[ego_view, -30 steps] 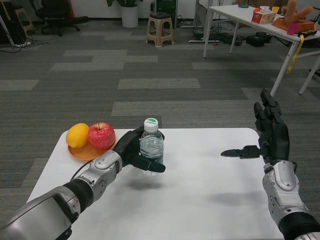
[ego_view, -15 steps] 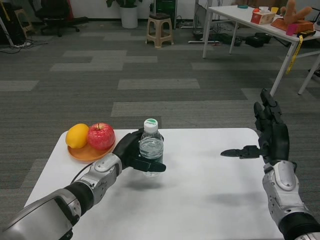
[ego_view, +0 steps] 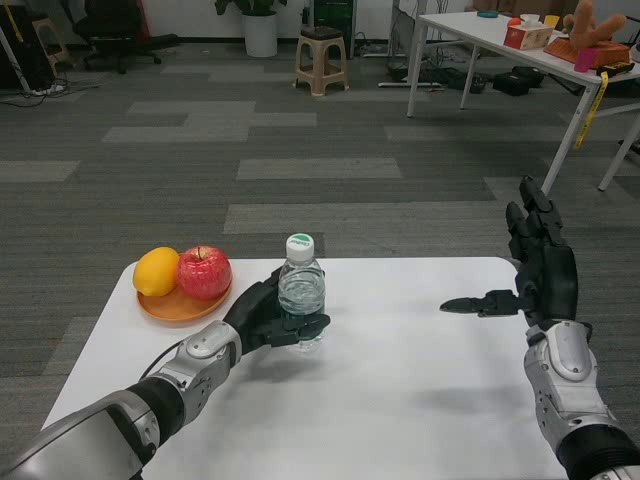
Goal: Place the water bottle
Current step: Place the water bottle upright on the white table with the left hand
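Since the frame 1 second earlier, the left hand [ego_view: 268, 318] had shifted only slightly, the water bottle [ego_view: 301, 291] staying in the same spot; the bottle's base now looked to sit on or just above the white table [ego_view: 420, 380], though I could not tell whether it had actually touched down. The right hand [ego_view: 540, 275] had not shifted at all.

From the head view, the only 1 there was, the left hand's black fingers were wrapped round the lower half of the clear bottle, closed firmly on it from the robot's left side. The bottle stood upright, its long axis vertical, white cap on top, near the middle of the table's width, toward its far edge. Just beside it to the left sat an orange plate [ego_view: 165, 309] with a lemon [ego_view: 156, 271] and a red apple [ego_view: 205, 272]; the apple was near the bottle but apart from it.

The right hand hovered raised over the table's right edge, fingers spread and pointing up, thumb stretched inward, holding nothing, well apart from the bottle.

My judgement was that the placing was almost finished: with the bottle upright in the left hand's grasp, the coming move turned on spreading those fingers and drawing back leftward and toward the robot without tipping it or brushing the plate.
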Robot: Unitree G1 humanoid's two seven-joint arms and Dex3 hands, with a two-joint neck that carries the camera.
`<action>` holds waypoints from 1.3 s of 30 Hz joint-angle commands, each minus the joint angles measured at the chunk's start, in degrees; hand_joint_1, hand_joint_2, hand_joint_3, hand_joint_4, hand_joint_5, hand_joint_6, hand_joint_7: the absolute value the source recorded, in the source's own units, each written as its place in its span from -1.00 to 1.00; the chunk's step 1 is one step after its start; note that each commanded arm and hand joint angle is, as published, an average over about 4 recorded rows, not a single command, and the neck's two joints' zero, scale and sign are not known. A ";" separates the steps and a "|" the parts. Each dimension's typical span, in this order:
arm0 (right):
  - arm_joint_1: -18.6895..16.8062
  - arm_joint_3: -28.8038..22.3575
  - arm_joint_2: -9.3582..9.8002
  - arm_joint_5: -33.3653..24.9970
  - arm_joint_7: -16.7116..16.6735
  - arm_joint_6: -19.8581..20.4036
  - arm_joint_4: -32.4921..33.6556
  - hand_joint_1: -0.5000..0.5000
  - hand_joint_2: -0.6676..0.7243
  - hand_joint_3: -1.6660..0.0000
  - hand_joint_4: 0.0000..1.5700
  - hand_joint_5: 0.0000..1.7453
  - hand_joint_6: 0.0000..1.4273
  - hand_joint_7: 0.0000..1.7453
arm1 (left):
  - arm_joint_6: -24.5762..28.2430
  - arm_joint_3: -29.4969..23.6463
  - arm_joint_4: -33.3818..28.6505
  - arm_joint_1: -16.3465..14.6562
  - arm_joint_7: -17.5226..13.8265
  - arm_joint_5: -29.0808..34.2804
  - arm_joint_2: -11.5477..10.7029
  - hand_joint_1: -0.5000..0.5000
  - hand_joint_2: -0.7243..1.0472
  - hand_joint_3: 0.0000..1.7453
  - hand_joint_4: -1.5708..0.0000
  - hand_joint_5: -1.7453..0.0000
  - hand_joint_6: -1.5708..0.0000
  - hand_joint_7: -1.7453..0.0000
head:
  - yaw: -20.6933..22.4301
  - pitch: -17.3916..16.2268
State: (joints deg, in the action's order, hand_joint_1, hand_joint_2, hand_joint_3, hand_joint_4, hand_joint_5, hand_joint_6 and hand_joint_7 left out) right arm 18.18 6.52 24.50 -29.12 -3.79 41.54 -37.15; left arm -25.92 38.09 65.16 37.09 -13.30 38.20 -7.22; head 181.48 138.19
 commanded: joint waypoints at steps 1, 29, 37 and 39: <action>-0.14 0.16 -0.16 -0.14 -0.08 0.29 0.65 -0.33 0.09 0.90 -1.00 -1.00 -1.00 -0.92 | -0.01 0.27 0.52 -1.69 -0.30 -0.23 -0.34 -1.00 0.80 -0.88 1.00 0.29 1.00 0.44 | 0.05 0.05; -0.21 0.51 -0.07 -0.14 -0.08 0.29 0.90 -0.33 0.09 0.90 -1.00 -1.00 -1.00 -0.92 | -7.52 -3.86 -4.64 -1.76 -2.52 1.84 -0.60 -1.00 -0.90 -0.90 1.00 0.29 1.00 0.52 | 0.64 -0.46; -0.16 0.54 -0.05 -0.14 -0.08 0.29 0.48 -0.33 0.09 0.86 -1.00 -1.00 -1.00 -0.92 | -8.80 -6.21 -6.47 -1.94 -1.24 3.68 -0.43 -1.00 -0.90 -0.90 1.00 0.18 1.00 0.52 | 0.70 -0.94; -0.16 0.58 0.00 -0.14 -0.08 0.29 0.41 -0.33 0.09 0.86 -1.00 -1.00 -1.00 -0.92 | -8.80 -7.66 -7.43 -1.94 -1.04 3.35 -0.47 -1.00 -0.90 -0.90 1.00 0.18 1.00 0.52 | 0.73 -1.00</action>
State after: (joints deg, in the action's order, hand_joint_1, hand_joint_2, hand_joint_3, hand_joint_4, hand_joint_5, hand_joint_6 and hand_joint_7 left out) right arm 18.18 7.01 24.51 -29.12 -3.79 41.54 -36.36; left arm -34.12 31.97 58.79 35.33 -14.89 41.63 -7.38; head 182.20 137.22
